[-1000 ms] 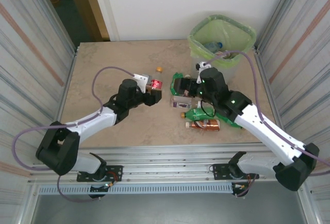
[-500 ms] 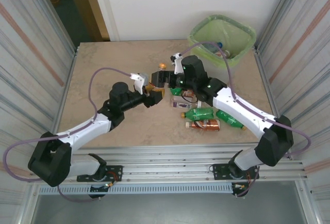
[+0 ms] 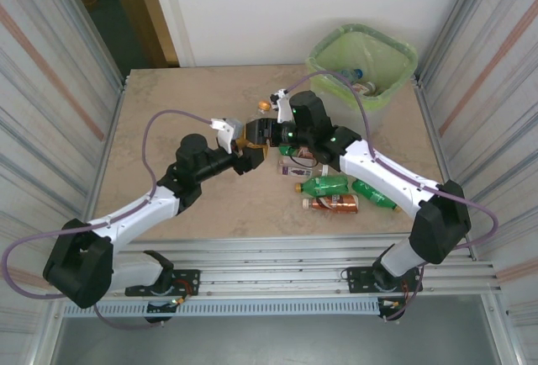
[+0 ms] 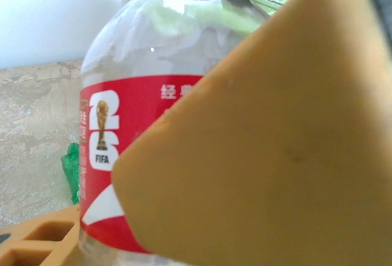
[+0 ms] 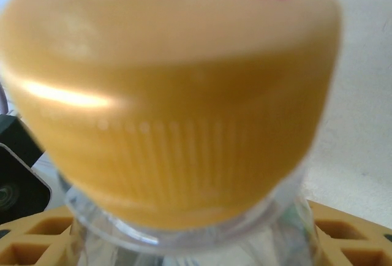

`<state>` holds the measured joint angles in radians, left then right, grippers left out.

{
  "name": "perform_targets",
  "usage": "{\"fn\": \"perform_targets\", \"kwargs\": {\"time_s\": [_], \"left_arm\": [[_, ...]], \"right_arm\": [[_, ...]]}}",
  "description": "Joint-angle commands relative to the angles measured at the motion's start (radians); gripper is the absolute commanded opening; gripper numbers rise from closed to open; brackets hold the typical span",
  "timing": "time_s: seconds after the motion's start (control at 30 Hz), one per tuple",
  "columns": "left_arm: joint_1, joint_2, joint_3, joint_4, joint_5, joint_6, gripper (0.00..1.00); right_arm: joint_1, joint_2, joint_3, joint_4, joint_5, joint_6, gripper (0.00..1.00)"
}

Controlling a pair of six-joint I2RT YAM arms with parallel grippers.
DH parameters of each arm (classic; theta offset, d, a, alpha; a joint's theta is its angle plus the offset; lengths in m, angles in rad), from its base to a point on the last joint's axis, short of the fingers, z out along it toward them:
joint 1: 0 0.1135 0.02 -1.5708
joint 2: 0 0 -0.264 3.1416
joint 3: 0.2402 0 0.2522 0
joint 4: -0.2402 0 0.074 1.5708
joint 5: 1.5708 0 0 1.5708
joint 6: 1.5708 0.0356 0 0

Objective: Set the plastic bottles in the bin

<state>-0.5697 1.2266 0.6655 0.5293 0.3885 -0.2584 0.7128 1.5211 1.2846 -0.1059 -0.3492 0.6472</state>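
Over the middle of the table my left gripper (image 3: 249, 153) is shut on a clear plastic bottle with a red label (image 4: 116, 119). One orange finger pad (image 4: 275, 155) covers its side. My right gripper (image 3: 260, 134) meets it from the right, shut on the same bottle just below its yellow cap (image 5: 171, 94), with the neck between the orange fingers (image 5: 30, 247). Several more plastic bottles lie under the right arm: a green one (image 3: 326, 184), a brown one (image 3: 334, 203), another green one (image 3: 375, 195) and a clear one (image 3: 296, 166). The bin (image 3: 317, 69) with its green bag stands at the far right.
Bottles lie inside the bin (image 3: 351, 73). The held bottle's cap shows behind the grippers. Metal frame walls close in both sides. The left half of the tabletop (image 3: 160, 113) is bare.
The right arm swung left from the bottle pile to the bottle held by the left gripper, and its jaws closed on the cap end. The left gripper kept its hold.
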Motion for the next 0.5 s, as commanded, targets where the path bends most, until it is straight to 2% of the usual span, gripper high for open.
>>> {"fn": "perform_targets", "kwargs": {"time_s": [0.0, 0.1, 0.13, 0.27, 0.47], "left_arm": [[-0.005, -0.029, 0.035, 0.033, -0.010, 0.003, 0.64], [-0.005, -0.046, 0.044, 0.023, 0.032, -0.018, 0.96], [-0.005, -0.059, 0.043, 0.026, 0.056, -0.021, 0.99], [-0.012, -0.132, 0.019, 0.033, 0.110, 0.003, 0.99], [-0.023, -0.276, -0.079, 0.064, 0.048, 0.040, 0.99]], "right_arm": [[-0.010, -0.019, 0.006, 0.020, -0.015, 0.009, 0.43], [-0.011, -0.043, 0.015, -0.011, 0.022, -0.025, 0.42], [-0.011, -0.052, 0.025, -0.033, 0.041, -0.041, 0.42], [-0.011, -0.082, 0.094, -0.158, 0.137, -0.119, 0.42], [-0.024, -0.137, 0.203, -0.300, 0.270, -0.230, 0.42]]}}
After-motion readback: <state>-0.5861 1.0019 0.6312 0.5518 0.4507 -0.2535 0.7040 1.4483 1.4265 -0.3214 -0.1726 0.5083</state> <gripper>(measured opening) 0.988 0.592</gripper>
